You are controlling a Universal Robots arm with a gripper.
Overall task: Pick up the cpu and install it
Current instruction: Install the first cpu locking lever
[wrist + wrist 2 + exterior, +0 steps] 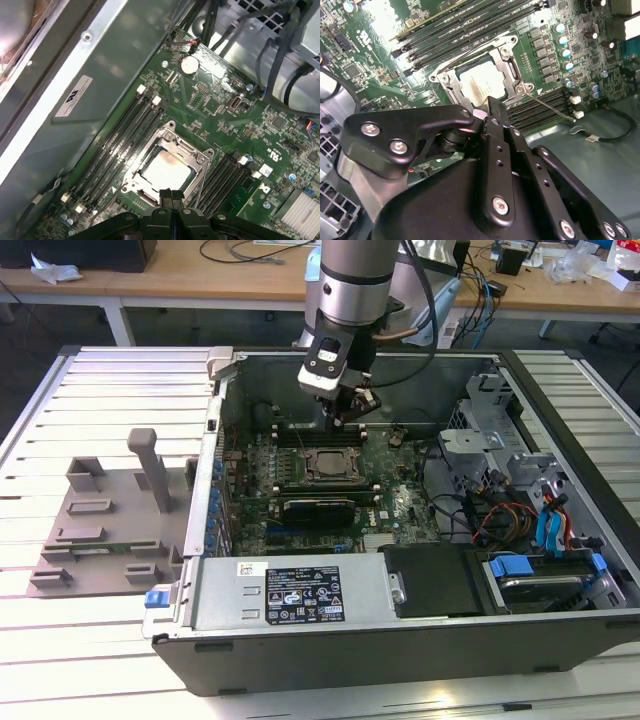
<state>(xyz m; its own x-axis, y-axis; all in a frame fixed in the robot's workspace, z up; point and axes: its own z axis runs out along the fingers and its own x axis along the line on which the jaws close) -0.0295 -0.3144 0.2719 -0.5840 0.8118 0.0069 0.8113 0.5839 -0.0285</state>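
Note:
The cpu [165, 170] is a pale silver square lying flat inside the metal socket frame [167, 162] on the green motherboard; in the second wrist view the cpu [480, 80] also sits within that frame. My gripper [171, 192] hangs just above the socket's edge, its two black fingers pressed together with nothing between them. In the second wrist view the gripper [492, 106] tips point down at the frame's rim. In the exterior view the gripper [350, 412] is inside the open computer case, a little behind the socket [325, 465].
Memory slots [120, 145] flank the socket on both sides. A long black expansion card [318, 508] lies in front of it. A grey plastic fixture [110, 520] stands at the exterior view's left, a drive cage with cables [520, 480] at its right.

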